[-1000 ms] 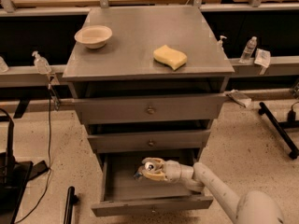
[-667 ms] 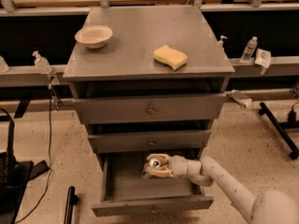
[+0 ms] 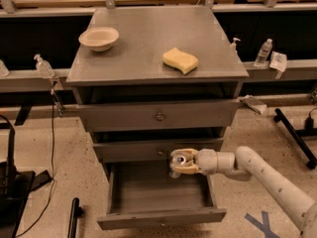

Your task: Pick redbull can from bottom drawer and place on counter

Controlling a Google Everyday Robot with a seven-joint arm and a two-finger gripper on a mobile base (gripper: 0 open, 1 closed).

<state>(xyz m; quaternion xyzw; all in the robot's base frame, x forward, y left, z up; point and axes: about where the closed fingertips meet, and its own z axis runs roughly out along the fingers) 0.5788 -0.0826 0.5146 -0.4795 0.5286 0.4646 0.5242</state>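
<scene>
The bottom drawer (image 3: 158, 216) is pulled open; what shows of its grey floor is bare. My gripper (image 3: 179, 163) hangs above the drawer's back right part, level with the middle drawer front. Its cream fingers are shut on the redbull can (image 3: 180, 159), a small silvery can whose shiny round top faces the camera. The can is lifted off the drawer floor. The counter (image 3: 148, 43) is the broad grey top of the cabinet, well above the gripper.
A cream bowl (image 3: 99, 37) sits at the counter's back left and a yellow sponge (image 3: 180, 60) at its right middle. The top drawer (image 3: 158, 115) and middle drawer (image 3: 148, 150) are closed. A water bottle (image 3: 264, 51) stands on the ledge at right.
My gripper has risen and shifted slightly right with the can, from down in the drawer to the level of the middle drawer front.
</scene>
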